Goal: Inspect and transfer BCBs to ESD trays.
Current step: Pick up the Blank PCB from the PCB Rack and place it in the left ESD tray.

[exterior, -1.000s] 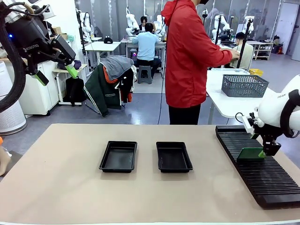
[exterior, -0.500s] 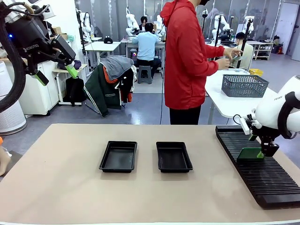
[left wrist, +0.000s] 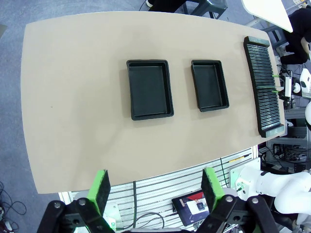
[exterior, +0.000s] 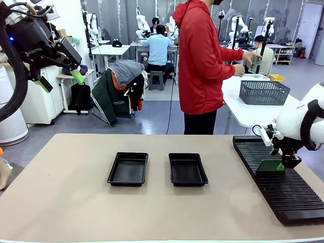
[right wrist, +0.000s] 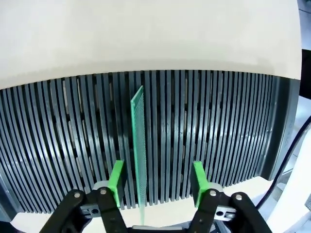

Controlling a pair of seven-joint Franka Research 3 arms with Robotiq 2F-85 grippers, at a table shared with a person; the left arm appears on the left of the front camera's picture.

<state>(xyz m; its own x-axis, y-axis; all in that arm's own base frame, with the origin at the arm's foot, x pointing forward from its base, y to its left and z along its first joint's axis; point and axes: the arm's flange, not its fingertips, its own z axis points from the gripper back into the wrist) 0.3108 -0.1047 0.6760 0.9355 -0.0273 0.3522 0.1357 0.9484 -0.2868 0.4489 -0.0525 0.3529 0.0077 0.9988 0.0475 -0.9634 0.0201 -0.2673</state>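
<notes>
Two trays are lying side by side near the middle of the table [exterior: 61, 202], the left tray [exterior: 127, 168] and the right tray [exterior: 188, 169]. Both are being left empty, so no transfer is judged done. One board [right wrist: 139, 145] is standing on edge in a slot of the rack [exterior: 283, 197] at the table's right side. It is being straddled by the right gripper [right wrist: 156, 170], whose jaws are standing apart with the board between them. One pad [right wrist: 116, 177] is sitting just beside the board's face and the other is well apart from it, so nothing is being pinched yet. The left gripper [exterior: 61, 81] is being held high above the table's left end, jaws wide and carrying nothing. The person [exterior: 202, 61] is standing at the far side, turned toward another table. The work is judged to be at its very start: the board is being approached for lifting. The gripping, the lifting out of the slot, the inspecting and the laying into a tray are all being left to do. No more boards are waiting in the rack.
</notes>
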